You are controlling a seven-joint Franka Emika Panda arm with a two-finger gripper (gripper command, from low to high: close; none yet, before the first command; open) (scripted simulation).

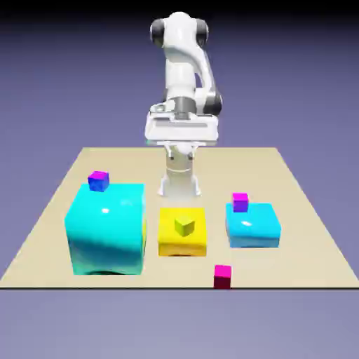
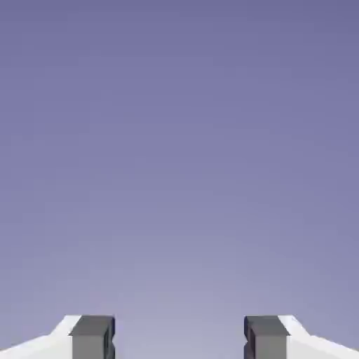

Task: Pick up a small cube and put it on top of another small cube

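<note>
The small crimson-red cube (image 1: pixel 223 275) with its magenta-pink top lies alone on the tan table near the front edge, right of the middle. The tiny deep-blue cube (image 1: pixel 98 181) with a magenta top shows at the back left corner of the large cyan block (image 1: pixel 105 228), seemingly on top of it. My gripper (image 1: pixel 181 139) hangs high at the far side of the table, well away from both cubes. In the hand view the gripper (image 2: pixel 179 338) is open; its grey fingertips (image 2: pixel 92 336) stand wide apart, with only the blue-violet backdrop between them.
A yellow block (image 1: pixel 168 242) in the middle carries a tiny yellow-olive cube (image 1: pixel 185 225). A smaller cyan block (image 1: pixel 253 226) on the exterior view's right has a tiny purple cube (image 1: pixel 240 202) at its back edge. The table (image 1: pixel 301 252) ends just in front of the red cube.
</note>
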